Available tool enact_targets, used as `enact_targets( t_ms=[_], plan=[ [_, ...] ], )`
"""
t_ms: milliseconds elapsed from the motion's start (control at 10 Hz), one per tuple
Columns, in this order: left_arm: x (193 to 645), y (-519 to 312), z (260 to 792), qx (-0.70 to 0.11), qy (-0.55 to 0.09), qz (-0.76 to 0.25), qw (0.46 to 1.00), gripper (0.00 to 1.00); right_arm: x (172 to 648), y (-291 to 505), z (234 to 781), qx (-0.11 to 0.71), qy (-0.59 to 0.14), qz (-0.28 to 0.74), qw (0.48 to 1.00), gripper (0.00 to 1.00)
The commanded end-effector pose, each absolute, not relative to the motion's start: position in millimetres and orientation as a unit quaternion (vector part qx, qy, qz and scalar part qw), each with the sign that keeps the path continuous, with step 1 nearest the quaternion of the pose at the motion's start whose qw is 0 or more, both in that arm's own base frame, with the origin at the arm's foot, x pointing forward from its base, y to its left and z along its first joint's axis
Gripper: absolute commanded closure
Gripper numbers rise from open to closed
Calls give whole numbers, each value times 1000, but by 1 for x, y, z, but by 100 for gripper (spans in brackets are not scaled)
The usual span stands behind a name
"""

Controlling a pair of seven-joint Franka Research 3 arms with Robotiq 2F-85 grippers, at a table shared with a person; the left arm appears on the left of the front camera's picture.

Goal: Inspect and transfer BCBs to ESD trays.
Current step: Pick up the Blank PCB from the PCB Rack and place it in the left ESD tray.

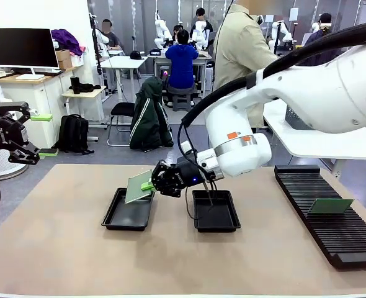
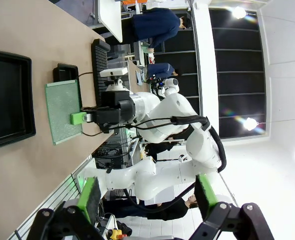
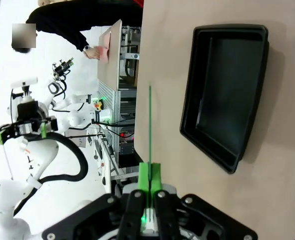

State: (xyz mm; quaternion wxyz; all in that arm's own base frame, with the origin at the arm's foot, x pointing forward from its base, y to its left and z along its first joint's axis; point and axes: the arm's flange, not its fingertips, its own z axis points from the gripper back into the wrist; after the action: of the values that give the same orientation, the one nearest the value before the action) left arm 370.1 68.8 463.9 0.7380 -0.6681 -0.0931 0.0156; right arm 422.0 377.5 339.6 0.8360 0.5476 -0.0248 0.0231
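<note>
My right gripper [image 1: 151,185] reaches across the middle, shut on the edge of a green BCB [image 1: 138,187]. The board hangs tilted just above the left ESD tray [image 1: 111,218], and the right ESD tray [image 1: 228,222] lies beside it. In the right wrist view the BCB [image 3: 150,120] is edge-on between the shut fingers of that gripper [image 3: 150,181], with a black tray [image 3: 227,95] to one side. My left gripper [image 1: 35,133] is open at the far left, off the table. In its own view the left gripper [image 2: 147,197] looks at the held BCB [image 2: 62,111] and a tray [image 2: 10,97].
A long black slotted rack [image 1: 357,242] lies along the table's right side, with another green board [image 1: 330,205] standing in it. A person in a beige coat [image 1: 242,49] stands at the far side. The near tabletop [image 1: 170,261] is bare.
</note>
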Motion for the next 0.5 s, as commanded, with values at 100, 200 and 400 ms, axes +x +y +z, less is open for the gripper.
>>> enact_targets(
  t_ms=[100,200,400],
  plan=[
    [369,69,464,-669,-93,16,737,0,431,393,322,552,-68,-10,831,98],
    [369,69,464,-669,-93,16,737,0,433,395,317,549,-69,-14,833,98],
    [369,69,464,-669,-93,16,737,0,439,401,309,545,-69,-19,835,98]
  ],
)
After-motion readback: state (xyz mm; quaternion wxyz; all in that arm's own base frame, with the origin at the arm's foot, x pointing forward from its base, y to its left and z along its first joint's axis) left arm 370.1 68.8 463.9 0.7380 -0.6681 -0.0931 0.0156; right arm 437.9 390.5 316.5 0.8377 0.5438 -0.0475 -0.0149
